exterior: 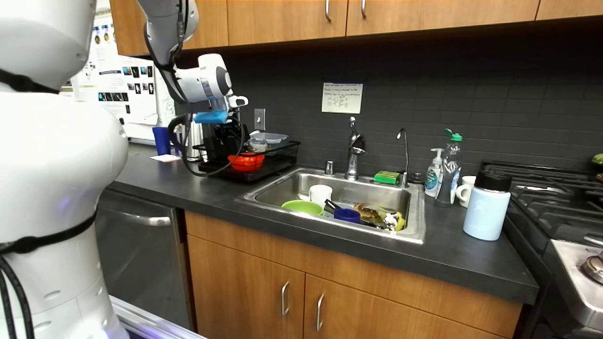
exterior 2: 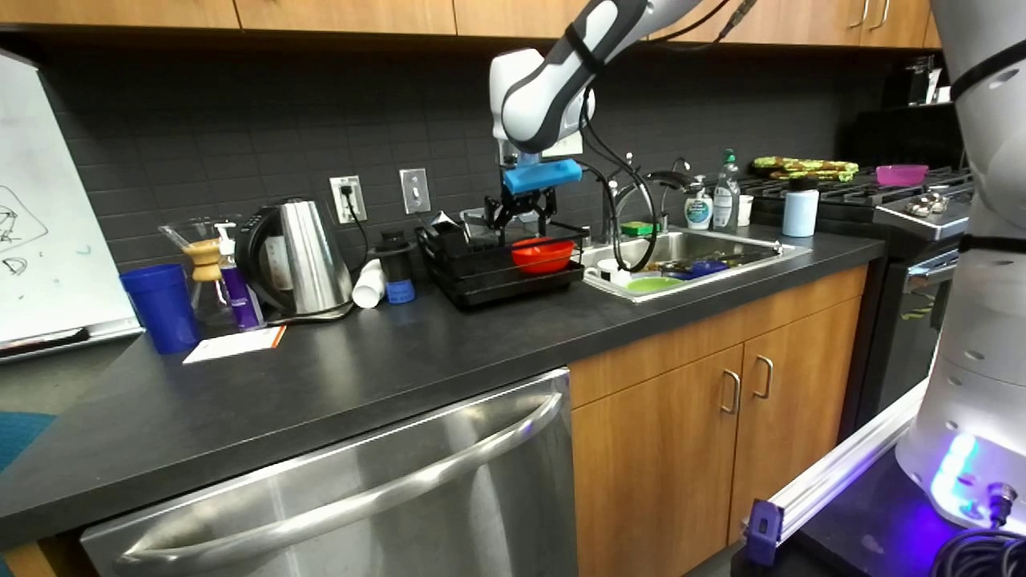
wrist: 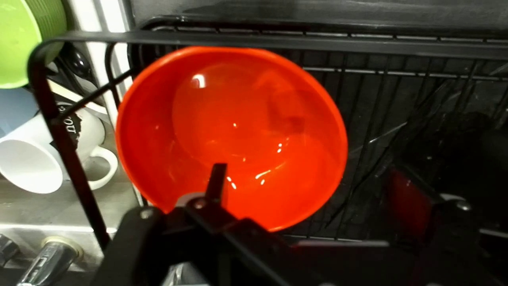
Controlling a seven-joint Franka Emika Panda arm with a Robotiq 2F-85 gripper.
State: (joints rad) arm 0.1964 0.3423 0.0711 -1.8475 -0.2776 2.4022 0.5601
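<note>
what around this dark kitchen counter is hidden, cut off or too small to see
Shiny red plastic bowl: wrist view, lower-left rim partly hidden by the black mechanical hand.
Light-green round bowl: wrist view, cut off by the left and top edges.
Handwriting on the pale paper note: too small to read in an exterior view.

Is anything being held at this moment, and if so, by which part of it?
Nothing is held: the jaws stand open, spread wide near the red bowl, which sits in the black dish rack.
</note>
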